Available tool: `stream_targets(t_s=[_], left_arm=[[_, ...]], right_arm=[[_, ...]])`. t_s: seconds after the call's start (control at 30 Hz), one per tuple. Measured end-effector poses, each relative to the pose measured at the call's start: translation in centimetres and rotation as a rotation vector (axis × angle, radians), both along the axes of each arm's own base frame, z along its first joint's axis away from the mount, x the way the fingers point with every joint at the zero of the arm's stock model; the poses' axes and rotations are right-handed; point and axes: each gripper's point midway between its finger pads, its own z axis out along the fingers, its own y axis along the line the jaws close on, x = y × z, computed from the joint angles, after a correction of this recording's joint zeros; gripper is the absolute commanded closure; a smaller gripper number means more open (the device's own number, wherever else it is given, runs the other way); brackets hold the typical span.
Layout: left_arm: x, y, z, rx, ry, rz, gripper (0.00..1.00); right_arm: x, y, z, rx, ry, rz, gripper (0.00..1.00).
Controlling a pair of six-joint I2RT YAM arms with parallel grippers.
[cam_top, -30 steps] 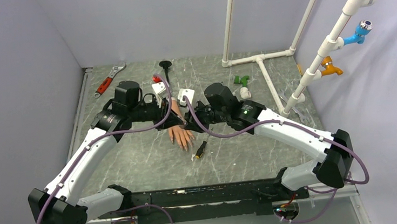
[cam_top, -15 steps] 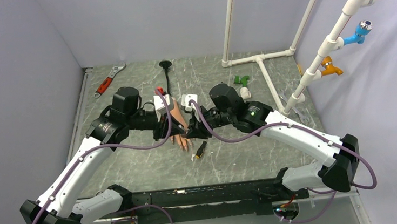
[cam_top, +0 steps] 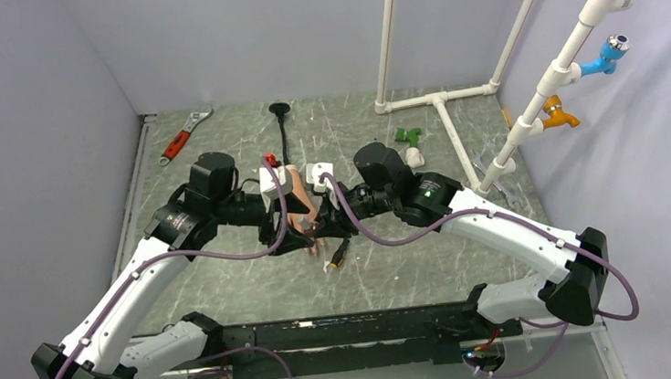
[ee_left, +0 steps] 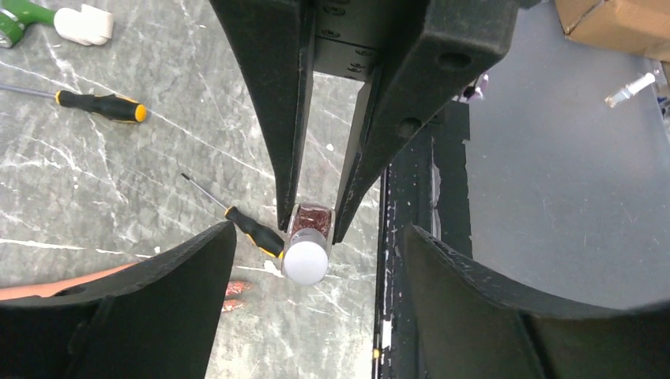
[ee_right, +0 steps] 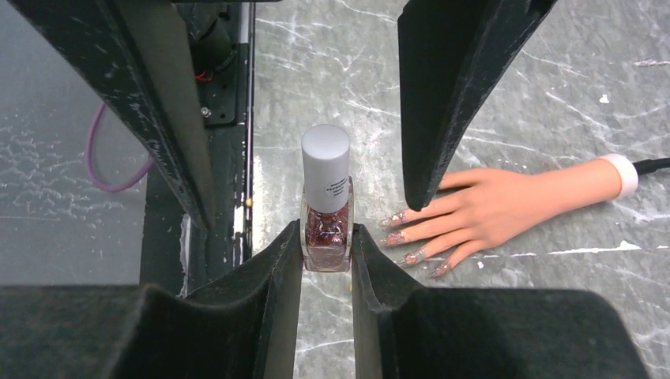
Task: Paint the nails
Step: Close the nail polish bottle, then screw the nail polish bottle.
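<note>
Uncapping: bottle [ee_right: 325,193] clamped in right gripper [ee_right: 326,229]; left gripper [ee_left: 314,237] wide, straddling cap [ee_right: 325,154]. Centre, close, twist. The nails [ee_right: 399,235] lie at 3 o'clock.

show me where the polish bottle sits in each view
top external: not visible, covered where left arm and right arm meet
left wrist: polish bottle at centre, cap toward camera, pinched by the right hand
right wrist: centre, between that hand's fingers
shared landmark: mannequin hand, seen in all three
</note>
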Motion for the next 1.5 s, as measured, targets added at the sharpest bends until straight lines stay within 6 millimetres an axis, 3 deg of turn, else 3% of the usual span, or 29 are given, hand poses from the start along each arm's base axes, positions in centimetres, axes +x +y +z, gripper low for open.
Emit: stream_targets(t_s=[0.1,0.23,0.33,0.7,0.9,1.33,1.5], left_arm=[[0.3,0.2,0.6,-0.016,-0.015,0.025,0.23],[1.1,0.9,1.8,-0.052,-0.053,0.092,0.43],[2.0,1.6,2.6,-0.074,-0.092,0.16,0.48],[3.5,1.9,3.1,-0.104,-0.117,0.23,0.55],[3.2,1.7,3.0,-0.106,-0.107,0.209,0.63],[2.8,1.3,1.9,-0.088,-0.057,0.162,0.64],[2.8,1.2,1.8,-0.088,-0.055,0.159,0.71]], right_arm=[[0.0,0.0,0.0,0.002,-0.002,-0.001,1.0],[0.4,0.0,0.1,0.001,-0.013,-0.019,1.0],[1.0,0.1,0.2,0.003,-0.029,-0.046,1.0],[2.0,0.7,0.0,0.003,-0.034,-0.08,1.0],[2.3,0.8,-0.1,-0.002,-0.034,-0.084,1.0],[2.7,0.8,-0.3,-0.011,-0.039,-0.107,1.0],[2.7,0.8,-0.3,-0.011,-0.038,-0.107,1.0]])
